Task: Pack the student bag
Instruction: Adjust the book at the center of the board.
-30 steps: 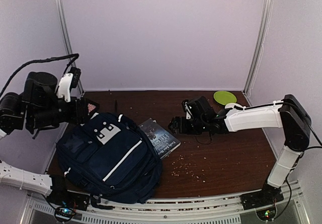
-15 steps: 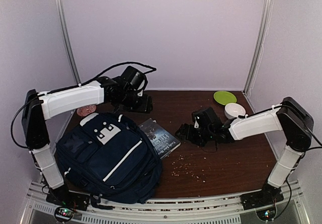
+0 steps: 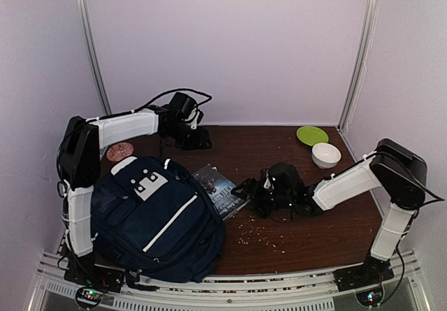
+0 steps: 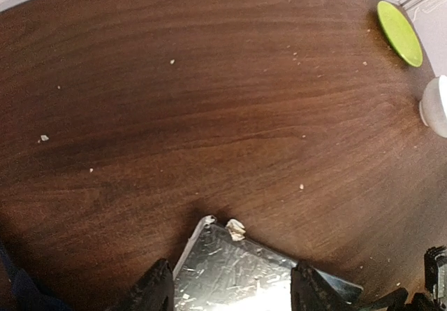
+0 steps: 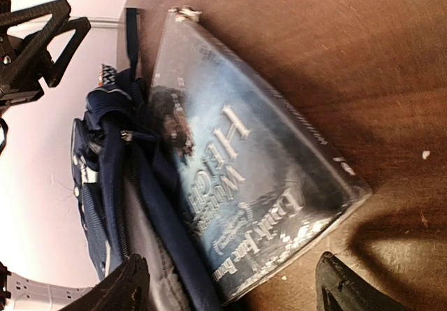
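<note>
The student bag (image 3: 150,217) is a navy backpack with a white patch and stripe, lying at the front left. Its opening, with grey lining, shows in the right wrist view (image 5: 105,185). A dark blue book (image 3: 222,191) lies against the bag's right side. My right gripper (image 3: 246,189) is open and low at the book's right edge, with the book (image 5: 251,178) between its spread fingers (image 5: 129,290). My left gripper (image 3: 198,140) is open and empty, just behind the book's far corner (image 4: 237,276).
A green plate (image 3: 311,135) and a white bowl (image 3: 326,155) stand at the back right, and both show in the left wrist view, plate (image 4: 399,23) and bowl (image 4: 436,107). A pink object (image 3: 120,150) lies behind the bag. Crumbs (image 3: 262,233) are scattered on the brown table.
My left arm has swung in from the far left to the back centre behind the book. My right gripper has moved forward and left, down to the book's edge.
</note>
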Robot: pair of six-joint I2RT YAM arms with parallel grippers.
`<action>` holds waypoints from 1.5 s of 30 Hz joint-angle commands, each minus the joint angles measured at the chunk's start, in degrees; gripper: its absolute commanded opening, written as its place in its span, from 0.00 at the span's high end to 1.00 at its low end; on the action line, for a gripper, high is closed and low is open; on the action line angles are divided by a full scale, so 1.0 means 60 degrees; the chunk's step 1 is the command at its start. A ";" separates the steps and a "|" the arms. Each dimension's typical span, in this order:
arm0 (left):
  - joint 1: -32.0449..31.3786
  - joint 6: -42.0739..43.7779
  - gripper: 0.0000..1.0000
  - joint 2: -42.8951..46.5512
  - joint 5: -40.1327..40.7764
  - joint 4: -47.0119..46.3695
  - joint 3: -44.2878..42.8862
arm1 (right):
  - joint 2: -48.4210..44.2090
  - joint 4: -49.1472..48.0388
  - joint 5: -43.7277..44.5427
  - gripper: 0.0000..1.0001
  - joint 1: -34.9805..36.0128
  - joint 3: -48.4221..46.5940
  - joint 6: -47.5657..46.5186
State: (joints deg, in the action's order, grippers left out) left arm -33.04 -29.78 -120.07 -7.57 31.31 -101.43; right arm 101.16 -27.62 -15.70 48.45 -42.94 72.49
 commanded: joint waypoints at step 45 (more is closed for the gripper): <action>-0.1803 -0.1881 0.34 -0.2659 -0.4367 -0.2154 -0.1222 | -0.1693 0.0896 0.0009 0.22 -0.2773 0.1491 -0.1178</action>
State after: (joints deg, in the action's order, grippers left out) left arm -38.96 -36.36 -134.93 -24.60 24.40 -106.69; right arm 93.32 -23.99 -16.86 32.84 -33.23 71.81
